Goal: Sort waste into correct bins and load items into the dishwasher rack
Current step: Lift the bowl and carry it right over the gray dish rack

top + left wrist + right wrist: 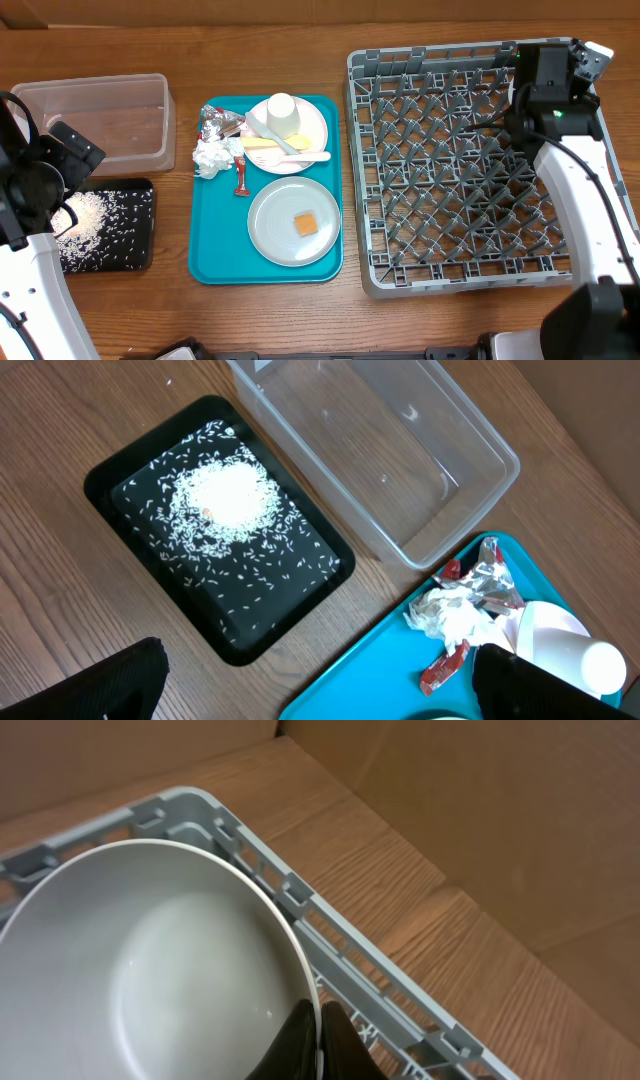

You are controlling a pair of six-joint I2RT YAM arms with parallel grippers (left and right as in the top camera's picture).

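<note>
The white bowl (150,970) is pinched by its rim in the right claw (318,1042), which is shut tight on it. It is held over the rack's (255,858) corner, likely for loading. The left claw (320,695) hangs wide open and empty beside the rice-strewn black tray (100,485).

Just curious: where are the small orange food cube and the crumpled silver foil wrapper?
Small orange food cube (304,224), overhead view, top face.
Crumpled silver foil wrapper (495,585), left wrist view, shiny middle.

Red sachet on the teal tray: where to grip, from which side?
Probably top-down, closing across the narrow width of the red sachet near its end away from the napkin: it lies flat, slim, with the napkin crowding the other end.
</note>
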